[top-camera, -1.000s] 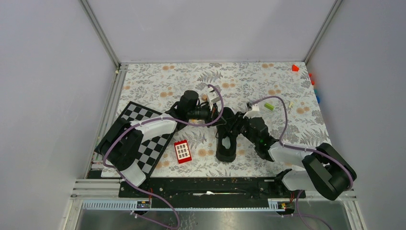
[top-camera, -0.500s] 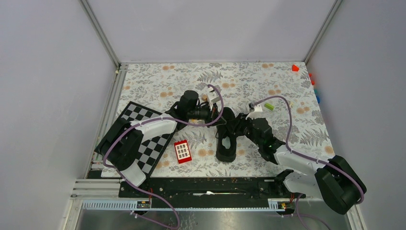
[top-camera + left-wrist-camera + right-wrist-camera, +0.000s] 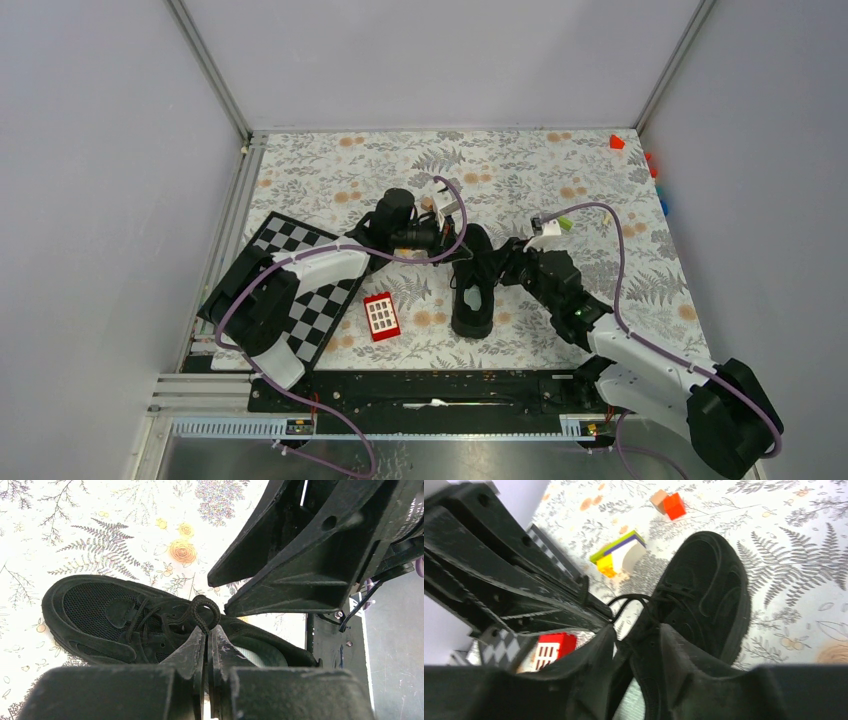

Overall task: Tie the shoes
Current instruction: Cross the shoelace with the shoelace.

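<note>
Now left jaws pinch sneaker lace (image 3: 204,599).

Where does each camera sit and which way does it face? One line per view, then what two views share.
Top external: above and behind the bases, looking down on the table; left arm and right arm meet at the sneaker.
Left wrist: on the left arm, looking along the shut left gripper at the lace loop; right fingers upper right.
Right wrist: on the right arm, looking past the open right gripper at the sneaker's toe; left fingers at left.
Shared: both wrist views show the lace loop.
</note>
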`<state>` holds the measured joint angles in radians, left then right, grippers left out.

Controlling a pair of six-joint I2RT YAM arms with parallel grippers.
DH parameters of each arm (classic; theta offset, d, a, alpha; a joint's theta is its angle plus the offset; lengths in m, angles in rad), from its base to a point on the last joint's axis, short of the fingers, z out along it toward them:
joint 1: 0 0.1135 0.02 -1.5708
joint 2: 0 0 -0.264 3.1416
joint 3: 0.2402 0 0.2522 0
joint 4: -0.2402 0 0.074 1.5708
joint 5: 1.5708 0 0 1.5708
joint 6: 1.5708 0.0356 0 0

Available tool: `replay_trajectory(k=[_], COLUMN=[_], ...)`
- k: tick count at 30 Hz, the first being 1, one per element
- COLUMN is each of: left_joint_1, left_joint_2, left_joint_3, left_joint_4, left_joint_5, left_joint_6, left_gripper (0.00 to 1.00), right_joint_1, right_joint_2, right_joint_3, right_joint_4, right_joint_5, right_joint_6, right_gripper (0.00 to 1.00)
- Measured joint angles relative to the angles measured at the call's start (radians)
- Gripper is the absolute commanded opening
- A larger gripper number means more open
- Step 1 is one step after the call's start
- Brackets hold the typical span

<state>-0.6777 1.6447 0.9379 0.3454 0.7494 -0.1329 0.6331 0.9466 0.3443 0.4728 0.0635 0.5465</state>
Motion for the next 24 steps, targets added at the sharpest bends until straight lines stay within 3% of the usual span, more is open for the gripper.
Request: replay_trajectory(k=[2,5,13,20,24], left_joint_1=[0.0,0.0,0.0,0.001,0.003], left_joint_2=[0.0,0.0,0.013,0.015,0.015], left_joint_3=[0.0,0.0,0.0,0.0,0.0], left_joint_4=[-0.002,-0.017,-0.042,-0.043,-0.038], left_joint_5=[0.002,0.01,0.03,0.033,0.024], left_joint_6=[0.001,0.005,0.013,0.013,0.01], left_gripper=[0.0,0.0,0.0,0.0,0.0], right_joint_1=[0.0,-0.027,-0.231,-0.287,-0.294], right_joint_2=[-0.003,-0.002,0.109,0.217,0.229], right_joint_3=[0.0,0.001,0.098,0.22,0.223], right_joint_4=[-0.024,-0.063,-0.147,-0.158,-0.177], right_joint_5=[0.01,0.003,-0.166,-0.355,-0.451], right_joint_6=[-0.007,-0.006,0.015,0.007,-0.001], right_gripper=[0.2,0.13,0.27,0.27,0.37])
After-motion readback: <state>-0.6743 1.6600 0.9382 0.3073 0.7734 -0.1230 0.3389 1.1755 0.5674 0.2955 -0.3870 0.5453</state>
